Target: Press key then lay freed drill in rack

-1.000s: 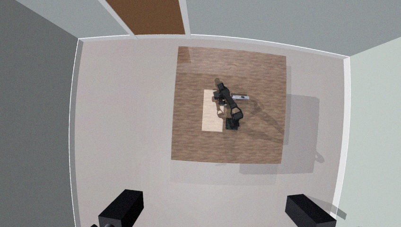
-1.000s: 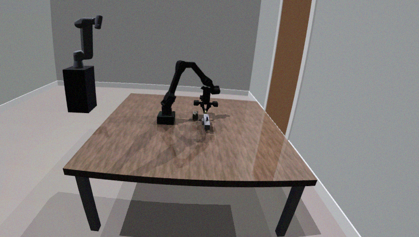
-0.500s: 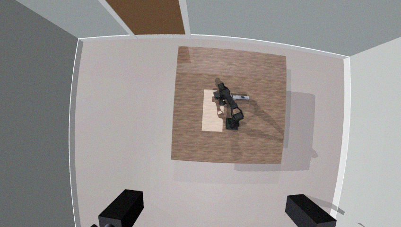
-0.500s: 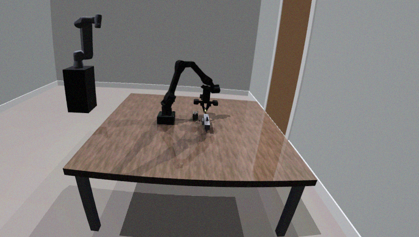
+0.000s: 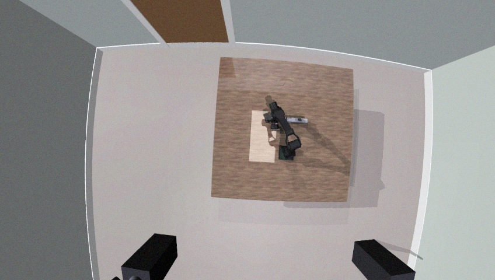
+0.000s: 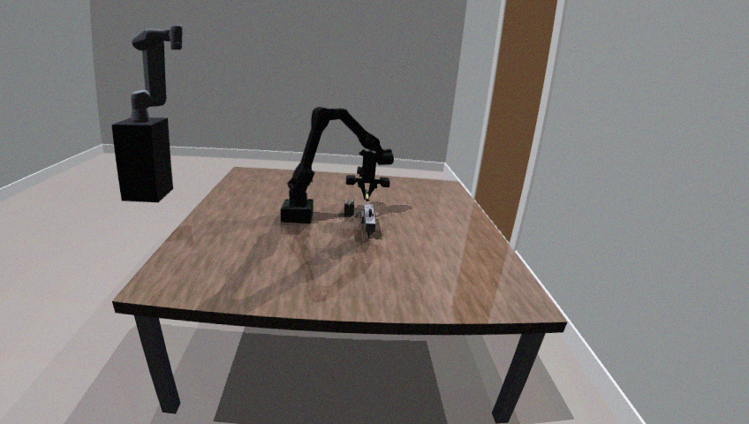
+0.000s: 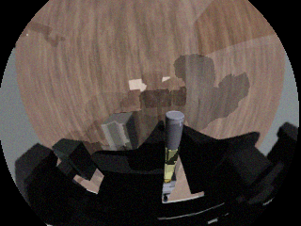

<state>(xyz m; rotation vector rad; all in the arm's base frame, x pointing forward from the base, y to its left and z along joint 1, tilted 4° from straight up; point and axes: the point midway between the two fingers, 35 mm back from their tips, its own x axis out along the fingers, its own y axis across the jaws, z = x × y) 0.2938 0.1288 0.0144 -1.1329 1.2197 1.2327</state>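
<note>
A drill [image 7: 174, 127] [image 6: 366, 198], a grey cylinder with a yellow band, is held between my fingers. My gripper [image 6: 366, 194] [image 7: 166, 123] is shut on it, above the table and just behind the housing in the exterior view. The grey-white housing [image 6: 369, 225] [image 5: 290, 119] carries a small black key [image 6: 370, 212] [image 5: 299, 119] on top. The drill is out of the housing. A small grooved dark-grey block, seemingly the rack [image 6: 349, 208] [image 7: 123, 133], stands on the robot-base side, below and left of the drill in the wrist view. The top view hides the fingertips.
The arm's base [image 5: 282, 154] [image 6: 297, 212] stands on the wooden table [image 5: 323, 180] [image 6: 410, 278]. A pale rectangle [image 5: 260, 150] lies beside it in the top view. Another arm [image 6: 155, 68] stands on a black pedestal [image 6: 141, 160] away from the table.
</note>
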